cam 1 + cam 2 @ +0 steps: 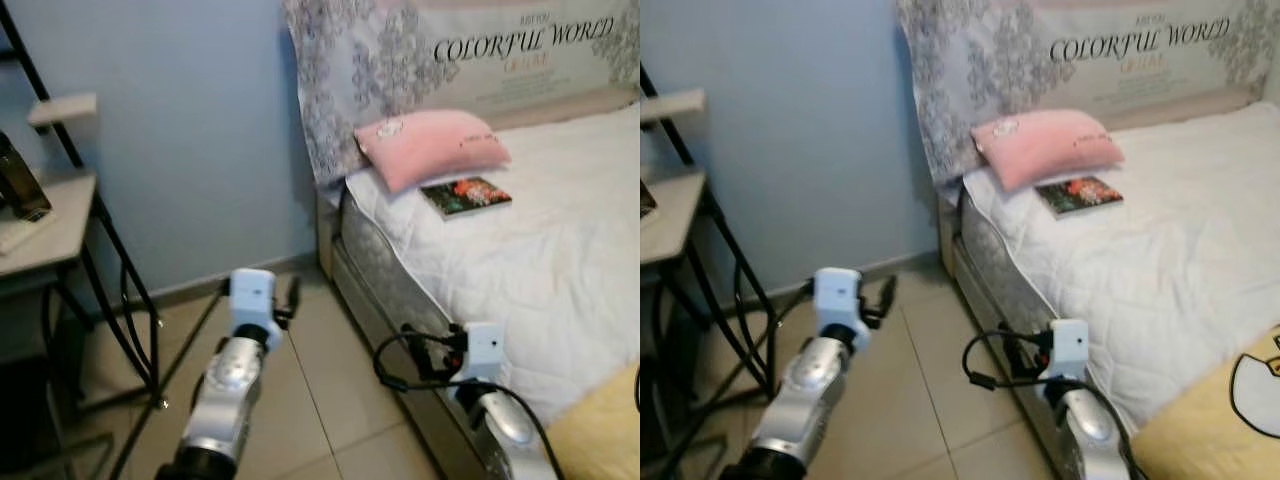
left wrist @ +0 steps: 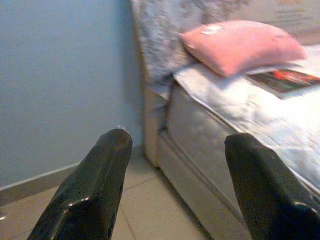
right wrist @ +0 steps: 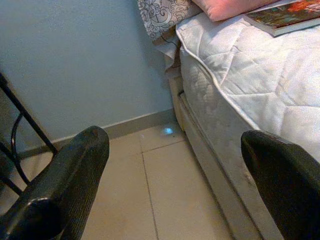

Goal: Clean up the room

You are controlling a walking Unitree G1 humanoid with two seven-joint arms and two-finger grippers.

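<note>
A pink pillow (image 1: 430, 145) lies at the head of the bed (image 1: 560, 270), on its white quilt. A book (image 1: 465, 195) with a dark, colourful cover lies flat just in front of the pillow. My left gripper (image 2: 177, 137) is open and empty, held over the tiled floor and facing the bed's corner. My right gripper (image 3: 175, 135) is also open and empty, low beside the bed's side edge. In the left eye view my left arm (image 1: 245, 340) reaches forward over the floor. My right arm (image 1: 485, 385) is close to the mattress side.
A black metal-framed shelf (image 1: 55, 225) stands at the left with a dark object (image 1: 20, 180) on it. A blue wall (image 1: 190, 130) is ahead. A patterned headboard cover (image 1: 480, 50) backs the bed. A yellow cushion (image 1: 1225, 420) lies at the near right. Tiled floor (image 1: 310, 400) runs between shelf and bed.
</note>
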